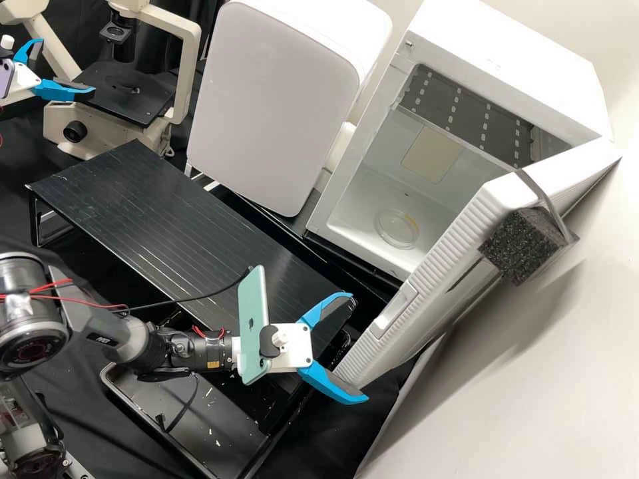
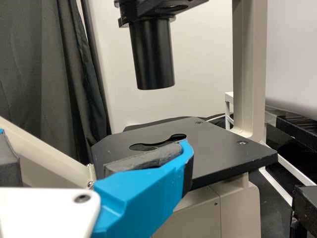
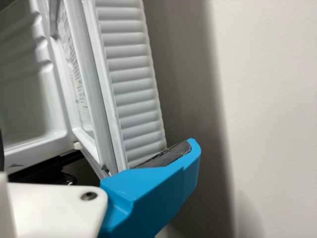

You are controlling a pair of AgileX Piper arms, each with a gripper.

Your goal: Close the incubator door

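Note:
In the high view the white incubator (image 1: 506,63) stands at the right, its door (image 1: 432,273) swung wide open. My right gripper (image 1: 359,348) is open at the door's free end, the lower finger overlapping the ribbed edge; contact cannot be told. In the right wrist view the door's ribbed edge (image 3: 132,84) rises behind the right gripper (image 3: 95,156), one fingertip crossing its end, with the incubator's interior (image 3: 29,109) beside it. My left gripper (image 1: 65,66) is open by the microscope in the high view; in the left wrist view the left gripper (image 2: 96,153) is before the microscope stage.
A black foam block (image 1: 522,246) is strapped to the door. A petri dish (image 1: 397,228) lies inside the incubator. A black slatted platform (image 1: 140,219) spans the middle, with a white rounded device (image 1: 273,100) behind it. The microscope (image 1: 120,93) stands at the back left.

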